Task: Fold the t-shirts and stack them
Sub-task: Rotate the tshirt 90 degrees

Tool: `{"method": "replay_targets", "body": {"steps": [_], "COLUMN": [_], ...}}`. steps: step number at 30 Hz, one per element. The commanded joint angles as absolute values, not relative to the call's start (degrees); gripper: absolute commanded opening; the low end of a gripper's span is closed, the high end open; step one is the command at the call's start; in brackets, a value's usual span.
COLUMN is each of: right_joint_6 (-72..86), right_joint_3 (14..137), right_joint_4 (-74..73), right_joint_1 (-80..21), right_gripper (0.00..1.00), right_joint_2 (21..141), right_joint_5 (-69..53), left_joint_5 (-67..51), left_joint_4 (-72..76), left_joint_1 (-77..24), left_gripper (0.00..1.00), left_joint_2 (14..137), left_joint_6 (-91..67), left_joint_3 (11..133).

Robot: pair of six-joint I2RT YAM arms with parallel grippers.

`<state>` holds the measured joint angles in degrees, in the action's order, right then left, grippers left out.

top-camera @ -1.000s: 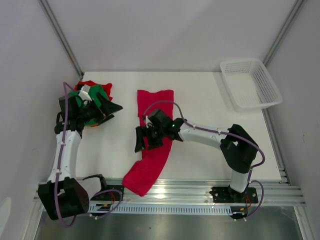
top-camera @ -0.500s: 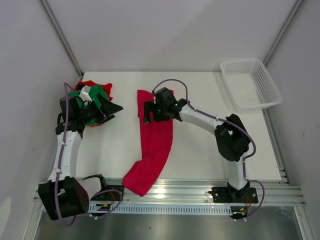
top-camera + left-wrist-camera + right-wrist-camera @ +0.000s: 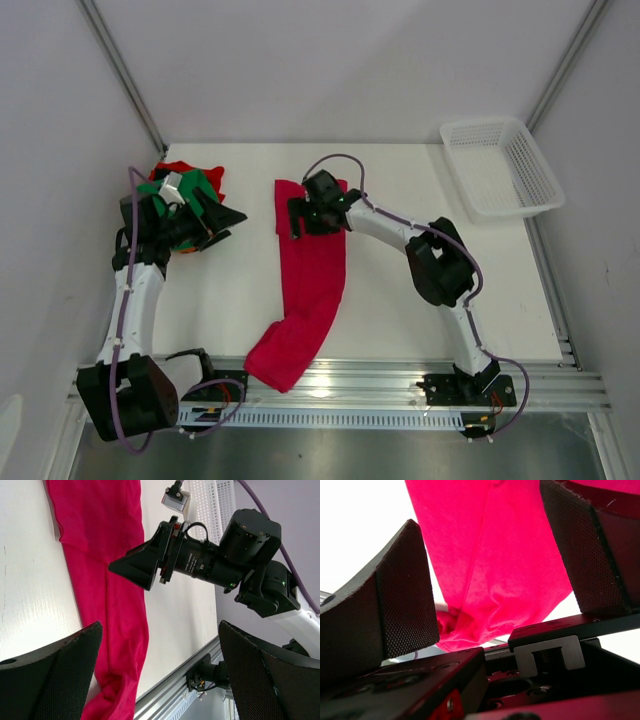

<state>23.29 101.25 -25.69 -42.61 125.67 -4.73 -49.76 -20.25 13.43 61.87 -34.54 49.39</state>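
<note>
The near end of the crimson t-shirt (image 3: 300,300) hangs off the table (image 3: 400,320) onto the metal rail (image 3: 400,372). That end is far behind the right gripper (image 3: 297,217), back toward the arm bases. From there the shirt runs as 1 long strip, folded narrow, up to a spot right under that gripper.

The right gripper sits low over the far end of the strip. Its 2 fingers (image 3: 395,600) stand wide apart. Red cloth shows below and between them, but they are not pinching it. It holds nothing.

Out to the side of the strip is the left gripper (image 3: 228,224). It points across at the right gripper, with bare table between them. Its 2 fingers are spread as wide as they go, and nothing is in them. Just behind it lies a pile of t-shirts (image 3: 178,170), red, green and orange, all bunched up.

Far off on the other side of the right gripper, in the back corner, sits a white basket (image 3: 500,170).

I think the fold is half done. The sleeves look tucked in, and the strip now needs folding end over end. The next move calls for the right gripper to go down, close on the far edge, catch all the layers, and carry it toward the near end. The hanging end may slip, so it may need a pull back onto the table.
</note>
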Motion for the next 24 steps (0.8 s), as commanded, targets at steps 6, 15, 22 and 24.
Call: {"method": "replay_targets", "body": {"steps": [6, 15, 22, 24], "right_joint_6": [21.1, 20.9, 20.9, 21.1], "right_joint_3": [106.9, 109.5, 115.1, 117.2], "right_joint_4": [-28.6, -33.5, -37.3, -38.2], "right_joint_1": [-40.8, -38.7, -38.5, -38.3], "right_gripper": [0.85, 0.85, 0.84, 0.85], "right_joint_2": [128.6, 132.4, 137.5, 138.7], "right_joint_5": [-4.6, -3.5, -4.0, -4.2], "left_joint_5": [-49.8, -49.6, -49.5, -49.2], "left_joint_4": [-20.4, -20.3, -20.1, -20.3], "left_joint_1": [14.1, 14.1, 14.2, 14.2], "left_gripper": [0.99, 1.0, 1.0, 0.99], "left_joint_2": [59.7, 59.7, 59.6, 59.5], "left_joint_6": [-33.8, -34.1, -34.4, -34.3], "left_joint_3": [50.3, 51.2, 51.2, 51.2]}}
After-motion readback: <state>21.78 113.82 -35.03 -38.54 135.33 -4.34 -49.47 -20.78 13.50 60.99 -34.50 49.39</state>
